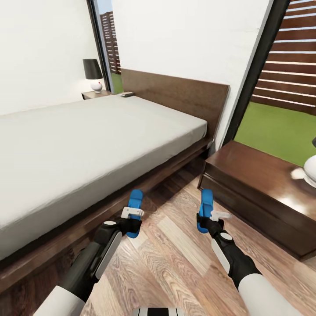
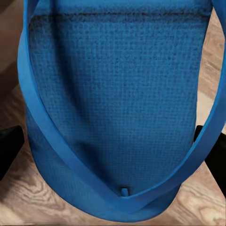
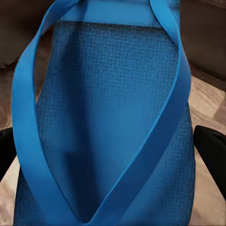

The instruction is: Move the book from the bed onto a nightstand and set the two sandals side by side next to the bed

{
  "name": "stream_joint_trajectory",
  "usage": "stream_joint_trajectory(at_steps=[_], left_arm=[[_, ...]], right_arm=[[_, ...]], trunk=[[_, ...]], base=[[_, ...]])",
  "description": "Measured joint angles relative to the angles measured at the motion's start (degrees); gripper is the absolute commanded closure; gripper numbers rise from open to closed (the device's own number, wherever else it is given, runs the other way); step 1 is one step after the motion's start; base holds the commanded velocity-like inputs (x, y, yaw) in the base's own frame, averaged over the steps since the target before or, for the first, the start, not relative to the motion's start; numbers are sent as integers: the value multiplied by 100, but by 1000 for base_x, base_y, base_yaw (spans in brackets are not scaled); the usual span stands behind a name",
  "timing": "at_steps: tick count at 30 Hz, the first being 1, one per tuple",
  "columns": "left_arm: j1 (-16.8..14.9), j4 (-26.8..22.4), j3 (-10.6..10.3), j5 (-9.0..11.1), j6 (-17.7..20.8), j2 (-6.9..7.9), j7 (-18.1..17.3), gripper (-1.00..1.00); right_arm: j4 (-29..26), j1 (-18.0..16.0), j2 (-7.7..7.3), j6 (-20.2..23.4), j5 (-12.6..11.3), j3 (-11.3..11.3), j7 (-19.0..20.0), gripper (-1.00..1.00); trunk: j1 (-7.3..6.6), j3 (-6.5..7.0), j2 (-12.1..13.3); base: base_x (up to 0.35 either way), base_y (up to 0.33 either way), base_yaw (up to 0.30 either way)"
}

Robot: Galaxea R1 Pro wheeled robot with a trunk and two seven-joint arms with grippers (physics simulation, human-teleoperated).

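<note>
Both blue sandals are held low over the wood floor beside the bed (image 1: 87,145). My left gripper (image 1: 132,213) is shut across the left sandal (image 1: 135,199), whose sole (image 2: 113,108) sits between the dark fingertips (image 2: 9,148). My right gripper (image 1: 214,216) is shut across the right sandal (image 1: 205,202), its straps and sole (image 3: 113,122) lying between the fingertips (image 3: 212,148). The two sandals are well apart and both point toward me. The book (image 1: 127,94) lies at the bed's far corner by the headboard. One nightstand (image 1: 263,175) stands at the right, another nightstand (image 1: 90,94) at the far left.
A black-shaded lamp (image 1: 93,74) stands on the far nightstand, and a white lamp base (image 1: 310,169) sits on the near one. Tall glass (image 1: 281,87) shows fence and grass behind. The floor strip (image 1: 175,245) between bed frame and near nightstand is narrow.
</note>
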Motion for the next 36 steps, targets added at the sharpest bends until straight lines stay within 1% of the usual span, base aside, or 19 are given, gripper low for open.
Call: stream_joint_trajectory(at_steps=[15, 36], left_arm=[[-2, 0, 4, 1, 0, 0, 3, 100], [-1, 0, 8, -1, 0, 0, 1, 100]], right_arm=[[-7, 0, 0, 0, 0, 0, 0, 100], [0, 0, 0, 0, 0, 0, 0, 100]], trunk=[[0, 35, 0], [0, 36, 0]], base=[[0, 0, 282], [0, 0, 282]])
